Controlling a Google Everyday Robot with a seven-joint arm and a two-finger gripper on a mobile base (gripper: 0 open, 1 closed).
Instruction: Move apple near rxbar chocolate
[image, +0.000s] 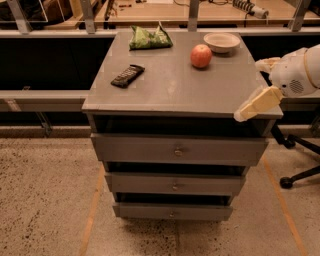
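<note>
The red-orange apple sits on the grey drawer cabinet's top, at the back right, just left of a beige bowl. The rxbar chocolate, a dark flat bar, lies on the left half of the top, well apart from the apple. My gripper is at the cabinet's right front corner, above the top and well to the right of and in front of the apple. Its cream fingers are spread and hold nothing.
A shallow beige bowl stands at the back right corner, close to the apple. A green snack bag lies at the back left. The cabinet has three drawers. An office chair base stands on the floor to the right.
</note>
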